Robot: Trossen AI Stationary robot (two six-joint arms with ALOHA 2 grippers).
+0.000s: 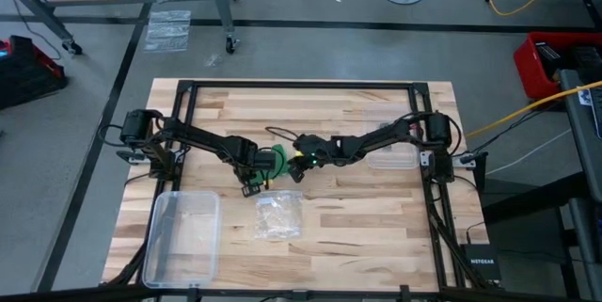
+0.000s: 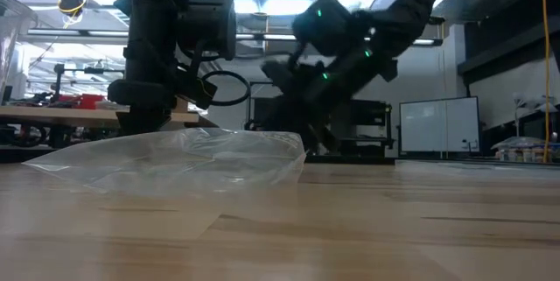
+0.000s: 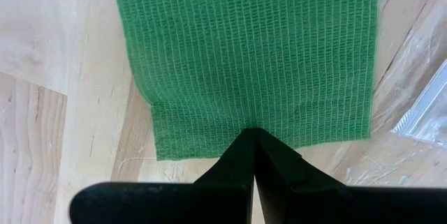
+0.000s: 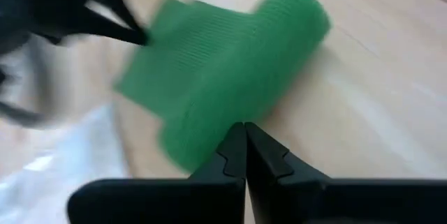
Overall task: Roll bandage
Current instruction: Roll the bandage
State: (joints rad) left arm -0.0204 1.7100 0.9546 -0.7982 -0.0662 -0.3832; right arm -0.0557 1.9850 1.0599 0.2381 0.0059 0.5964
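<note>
Clear plastic bag (image 1: 277, 215) nearest; left tool (image 3: 253, 140) and right tool (image 4: 244, 132) both shut and empty at green bandage (image 3: 251, 56) mid-tabletop (image 1: 376, 217).

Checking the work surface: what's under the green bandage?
Bare wooden table shows around the bandage; both shut grippers, left and right, are at it, holding nothing. The wood directly beneath is covered.

- You have one green bandage (image 1: 272, 162) at table centre.
- You have two grippers, left gripper (image 1: 252, 187) and right gripper (image 1: 297, 172), both closed and empty, at it.
- One clear plastic box (image 1: 183, 234) at seven o'clock.
- One crinkly plastic bag (image 1: 277, 214) at six o'clock.
</note>
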